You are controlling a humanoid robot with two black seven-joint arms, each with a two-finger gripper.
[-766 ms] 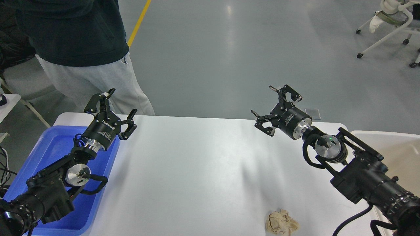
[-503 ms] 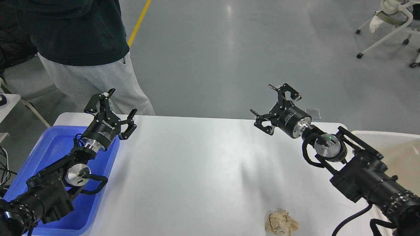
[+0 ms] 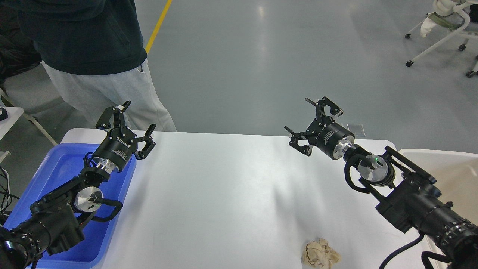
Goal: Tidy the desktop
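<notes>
The desktop (image 3: 216,194) is a large smooth white tabletop that fills the middle of the head view. A crumpled beige paper wad (image 3: 320,255) lies on it near the front edge, right of centre. My left gripper (image 3: 127,119) is open and empty, raised over the far left corner beside the blue tray. My right gripper (image 3: 312,121) is open and empty, raised over the far right part of the desktop, well behind the paper wad.
A blue plastic tray (image 3: 56,175) stands at the left edge under my left arm. An off-white bin (image 3: 455,168) stands at the right edge. A person in grey trousers (image 3: 108,89) stands behind the table's far left corner. An office chair (image 3: 448,30) is far right.
</notes>
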